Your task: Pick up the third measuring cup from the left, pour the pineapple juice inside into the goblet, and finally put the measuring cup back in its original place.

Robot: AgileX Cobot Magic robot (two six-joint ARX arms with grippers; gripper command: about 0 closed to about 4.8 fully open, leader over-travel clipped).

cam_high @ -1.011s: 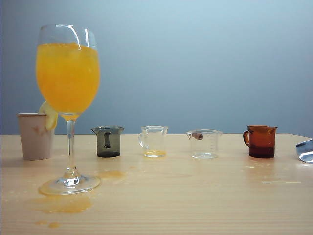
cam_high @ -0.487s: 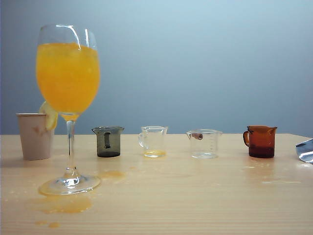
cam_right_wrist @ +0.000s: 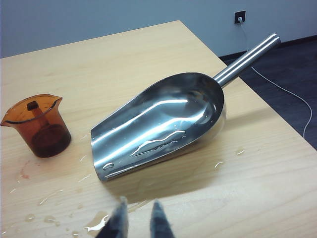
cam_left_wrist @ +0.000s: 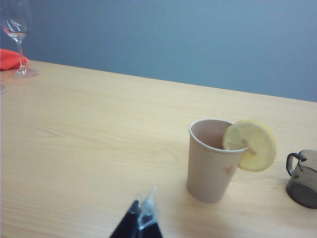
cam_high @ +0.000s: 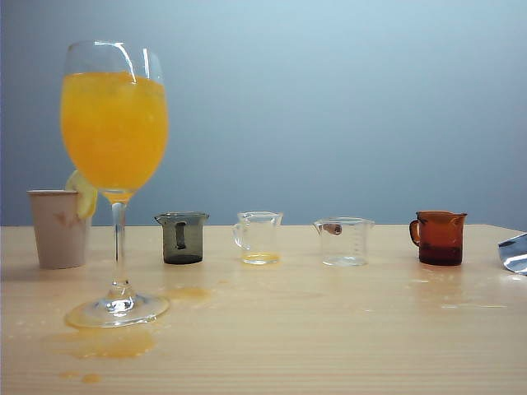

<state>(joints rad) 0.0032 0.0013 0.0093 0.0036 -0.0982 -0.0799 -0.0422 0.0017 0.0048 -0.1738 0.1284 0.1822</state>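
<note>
Measuring cup [cam_high: 343,241], third in the row at centre-right of the exterior view: small, clear, spouted, faint graduations, brown spot near rim, apparently empty and back on bare table; goblet [cam_high: 114,177] at left about three-quarters full of orange drink. Left gripper [cam_left_wrist: 140,218] tips pressed together near the paper cup [cam_left_wrist: 212,161]; right gripper [cam_right_wrist: 137,218] tips slightly apart, empty, on the near side of the metal scoop [cam_right_wrist: 163,124]. Judgement: task looks done; retract both arms well clear of the glassware.

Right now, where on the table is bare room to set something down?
Free: the dry front stretch ahead of the third measuring cup. Crowded or wet: the cup row, and spills around the goblet foot.
</note>
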